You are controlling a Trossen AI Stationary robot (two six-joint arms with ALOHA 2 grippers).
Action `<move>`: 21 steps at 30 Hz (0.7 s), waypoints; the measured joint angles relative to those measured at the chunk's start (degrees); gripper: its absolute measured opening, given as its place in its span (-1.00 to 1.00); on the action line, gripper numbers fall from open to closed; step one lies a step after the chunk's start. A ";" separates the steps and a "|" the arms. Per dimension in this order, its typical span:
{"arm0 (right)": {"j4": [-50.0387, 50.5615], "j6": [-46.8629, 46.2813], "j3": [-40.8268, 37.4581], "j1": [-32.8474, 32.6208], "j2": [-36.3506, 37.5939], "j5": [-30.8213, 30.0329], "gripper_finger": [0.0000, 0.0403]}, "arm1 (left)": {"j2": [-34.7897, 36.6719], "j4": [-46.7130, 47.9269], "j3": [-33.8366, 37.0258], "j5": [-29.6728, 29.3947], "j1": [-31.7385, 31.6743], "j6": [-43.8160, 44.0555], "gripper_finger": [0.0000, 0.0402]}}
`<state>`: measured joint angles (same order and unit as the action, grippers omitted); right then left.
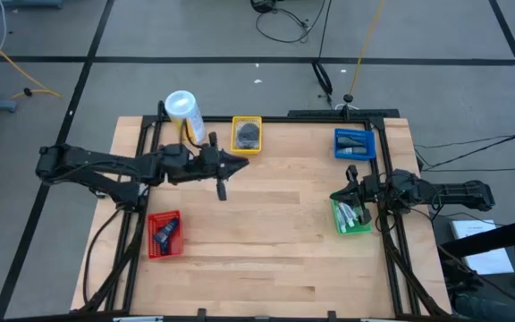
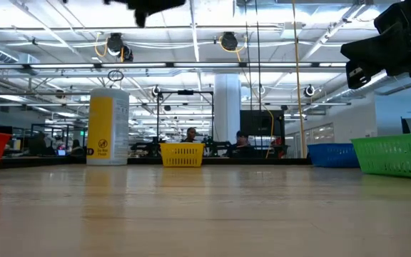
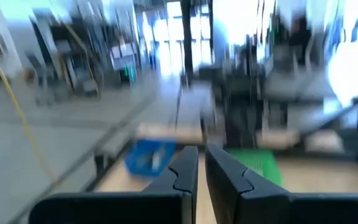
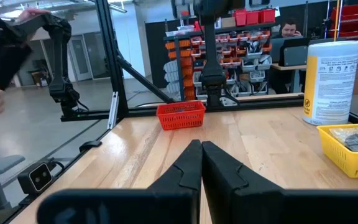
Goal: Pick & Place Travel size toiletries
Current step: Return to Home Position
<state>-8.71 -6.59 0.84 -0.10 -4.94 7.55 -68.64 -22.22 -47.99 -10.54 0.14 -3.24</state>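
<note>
A: Both arms are hanging above the pale wooden table (image 1: pixel 275 268). Why up there, carrying nothing?

B: I'm reading it as parking. The left gripper (image 3: pixel 201 154) is hovering centre-left in the overhead view, just below the small yellow plastic basket (image 1: pixel 247 119). Its fingers are pressed nearly together with nothing between them. The right gripper (image 4: pixel 201 147) is hovering at middle right, over the upper edge of the small green plastic basket (image 1: pixel 356 232). That pincer is closed too, and empty.

A: So where are the toiletries lying?

B: All in baskets, as far as I'm seeing; no loose piece is showing on the boards.
- Dark grey round discs (image 1: pixel 249 136) are filling the yellow basket, upper centre.
- Small dark oblong packs (image 1: pixel 356 145) are lying in the small blue plastic basket (image 1: pixel 354 131), upper right.
- Slim white tubes (image 1: pixel 350 215) are lying in the green one.
- The small red plastic basket (image 1: pixel 164 256), lower left, is holding dark pieces (image 1: pixel 166 234). I'm not making out their kind.

A: And the tall yellow canister (image 1: pixel 182 109) with the white lid?

B: It's standing upright at upper left, just beside the yellow basket. I'm judging it's no part of the sorting.

A: Why are the baskets sitting out at the edges?

B: I'm guessing it's so two sit near each arm and the middle stays free for working. Closed, raised fingers are also less likely to snag a rim if the arms fold home.
</note>
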 joint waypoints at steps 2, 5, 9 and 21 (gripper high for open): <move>0.02 0.00 0.00 -0.02 0.01 0.01 -0.99 | 3.13 7.47 1.15 0.10 -0.02 0.85 -0.84; 0.00 0.00 0.00 0.00 0.00 0.00 -0.99 | 8.24 10.97 5.20 0.11 0.04 9.46 -0.84; 0.01 0.00 -0.04 0.00 0.01 0.00 -0.99 | 18.86 11.17 15.09 -0.20 0.26 15.12 -0.84; 0.00 0.00 -0.04 0.00 0.01 0.00 -0.99 | 48.58 -11.27 44.48 9.46 1.25 5.88 -0.84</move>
<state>-8.71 -6.59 0.80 -0.10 -4.93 7.55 -20.06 -33.50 -3.51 -1.08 1.39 2.63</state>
